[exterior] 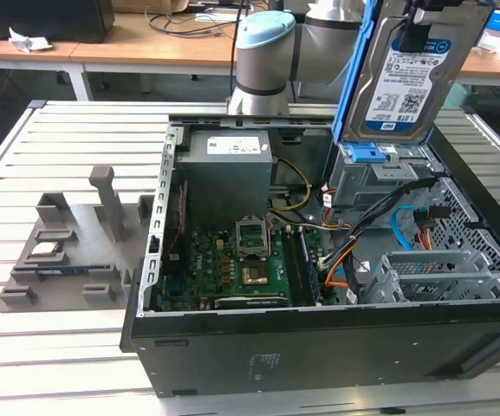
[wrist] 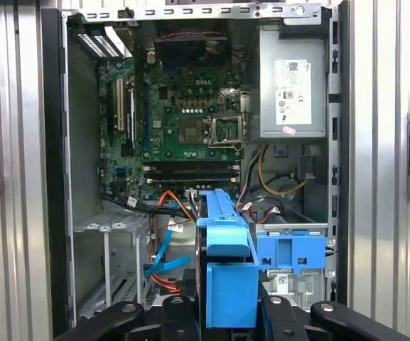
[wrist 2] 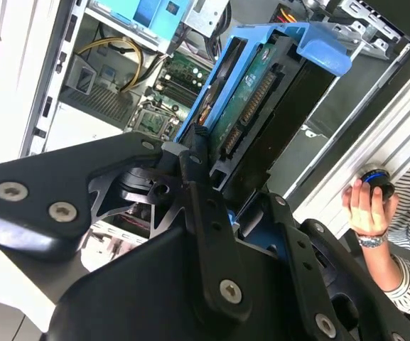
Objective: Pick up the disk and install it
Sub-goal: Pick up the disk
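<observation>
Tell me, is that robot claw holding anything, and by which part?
The gripper holds the flat silver hard drive in its bright blue plastic frame, clamped at its upper end.

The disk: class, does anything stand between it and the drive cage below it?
Nothing visible does. The gripper holds the disk on edge just above the grey drive cage; loose cables lie beside the cage, not under the disk.
</observation>
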`<action>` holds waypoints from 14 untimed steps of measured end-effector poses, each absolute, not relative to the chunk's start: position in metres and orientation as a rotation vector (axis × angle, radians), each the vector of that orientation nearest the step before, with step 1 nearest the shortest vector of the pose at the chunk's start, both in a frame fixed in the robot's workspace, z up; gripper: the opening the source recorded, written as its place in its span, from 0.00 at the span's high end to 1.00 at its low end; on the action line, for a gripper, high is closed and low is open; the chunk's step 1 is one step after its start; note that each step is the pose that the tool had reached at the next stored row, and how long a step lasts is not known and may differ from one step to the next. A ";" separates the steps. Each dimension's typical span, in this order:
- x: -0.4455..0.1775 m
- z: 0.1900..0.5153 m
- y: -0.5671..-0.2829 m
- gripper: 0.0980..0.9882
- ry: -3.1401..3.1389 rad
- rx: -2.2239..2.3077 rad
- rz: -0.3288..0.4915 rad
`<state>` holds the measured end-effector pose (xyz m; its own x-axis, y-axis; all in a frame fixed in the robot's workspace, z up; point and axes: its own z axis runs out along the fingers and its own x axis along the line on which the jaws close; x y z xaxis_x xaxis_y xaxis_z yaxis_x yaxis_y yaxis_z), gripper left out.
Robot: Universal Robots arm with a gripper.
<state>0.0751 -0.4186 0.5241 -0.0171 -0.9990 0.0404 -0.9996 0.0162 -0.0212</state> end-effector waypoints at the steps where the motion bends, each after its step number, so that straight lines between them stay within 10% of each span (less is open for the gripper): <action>1: 0.075 0.524 -0.422 0.70 -2.229 2.192 0.068; 14: 0.075 0.523 -0.453 0.70 -2.228 2.192 0.070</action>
<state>0.0751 -0.4532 0.5233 -0.0171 -0.9990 0.0424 -0.9996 0.0162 -0.0212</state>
